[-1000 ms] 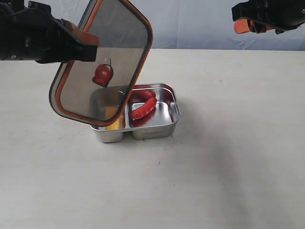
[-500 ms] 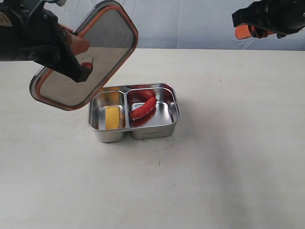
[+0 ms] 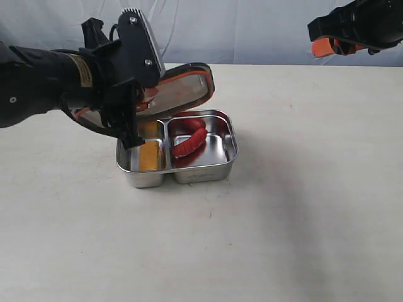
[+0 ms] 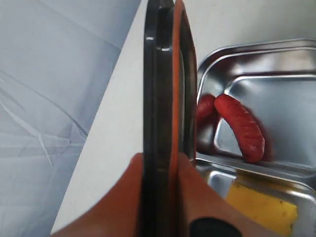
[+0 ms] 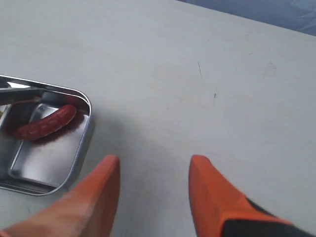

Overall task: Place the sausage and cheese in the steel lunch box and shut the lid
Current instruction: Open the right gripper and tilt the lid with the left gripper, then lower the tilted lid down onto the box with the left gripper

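While my left jaws [image 4: 160,168] were clamped on one edge of the lid [image 3: 182,91], an orange finger [image 4: 123,197] pressed on each face, I held it tilted over the back of the box [image 3: 189,175], its orange seal facing down toward the steel. Whether the lid touched the box's rim I could not tell. The box stood on the table [image 3: 302,189], uncovered at the front. The sausage [image 3: 190,143] lay slanted in the compartment on the right of the exterior view, one end up near the back wall. The cheese [image 3: 149,154] lay flat in the left compartment, partly under my left wrist. My right jaws [image 5: 153,165] stood wide apart with nothing between them, raised above the table toward its far right side and well apart from the box. From that wrist I saw only bare table between the fingers and the box's sausage compartment off to one side.
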{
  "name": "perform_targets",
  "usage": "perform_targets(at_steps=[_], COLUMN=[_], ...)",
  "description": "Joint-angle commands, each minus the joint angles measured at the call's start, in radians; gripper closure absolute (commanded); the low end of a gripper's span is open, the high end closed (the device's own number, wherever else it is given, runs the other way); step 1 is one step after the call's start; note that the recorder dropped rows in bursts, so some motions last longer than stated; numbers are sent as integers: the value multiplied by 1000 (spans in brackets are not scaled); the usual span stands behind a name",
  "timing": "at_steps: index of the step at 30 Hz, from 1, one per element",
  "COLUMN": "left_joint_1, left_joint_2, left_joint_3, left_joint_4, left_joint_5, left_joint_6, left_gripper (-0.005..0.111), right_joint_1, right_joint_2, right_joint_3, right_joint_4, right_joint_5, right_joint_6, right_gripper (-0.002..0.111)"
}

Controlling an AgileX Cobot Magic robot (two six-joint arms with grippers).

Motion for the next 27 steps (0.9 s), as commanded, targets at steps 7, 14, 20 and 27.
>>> perform_targets(at_steps=[7,14,20,27], left_joint_1=[-75,-106,-117,-117], left_joint_2=[110,154,190,211], left_joint_3=[-1,-1,-1,-1], left_joint_4=[85,42,10,-32], left_joint_5=[-6,6,13,51], left_joint_6=[-6,-11,-11,-11], left_gripper=[107,107,107,107], right_joint_1=[-1,-1,-1,-1], right_joint_2=[-7,-7,-7,-7], right_joint_3=[-2,-2,-2,-2], right_joint_4=[-35,-35,-35,-35], right_joint_5=[20,20,15,13], right_joint_6=[0,0,0,0], right_gripper=[65,65,65,65])
